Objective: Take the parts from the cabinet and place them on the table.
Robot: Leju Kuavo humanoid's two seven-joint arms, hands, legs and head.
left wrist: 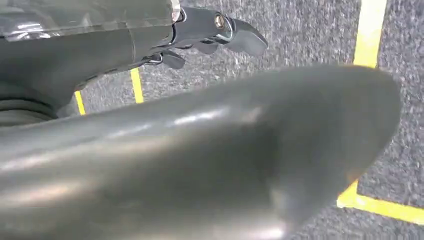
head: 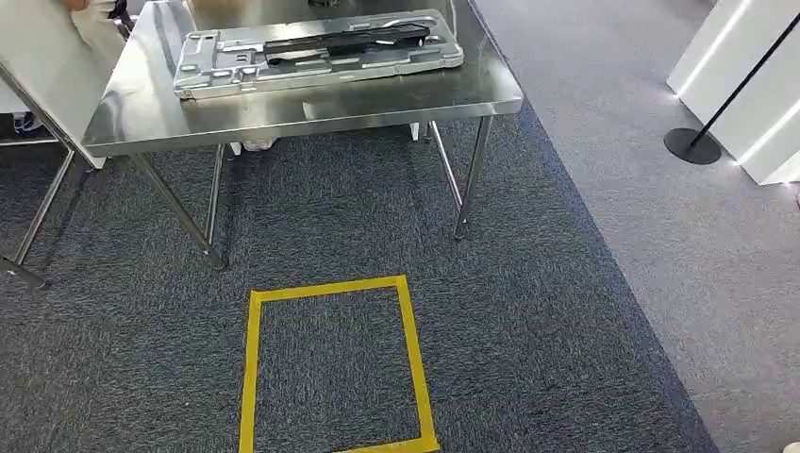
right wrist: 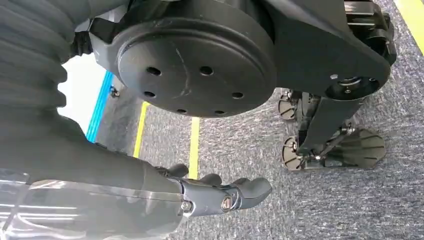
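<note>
Metal part (head: 316,52), a long grey stamped plate with a dark bar along its middle, lies flat on the steel worktop (head: 396,102), spanning most of its width and sitting nearer the far edge than the near one; its right end comes close to the worktop's right edge. The worktop stands on thin metal legs over dark blue-grey carpet (head: 528,321). On the carpet in front of the near edge, a square of yellow tape (head: 335,363) is laid out, well apart from the legs. To the right, a lighter grey strip of floor runs past a black round stand base (head: 691,146) with a slanted pole, next to a white panel (head: 750,85). At the far left corner of the worktop a white board (head: 47,66) leans, and part of a person in light clothing (head: 94,19) shows behind it. The left robot hand (left wrist: 220,32) hangs over the carpet near the yellow tape lines, its dark fingers (left wrist: 245,40) stretched out and holding nothing. The right robot hand (right wrist: 225,195) likewise hangs above the carpet, fingers extended and apart with nothing in its grasp, with yellow tape lines beyond it.
</note>
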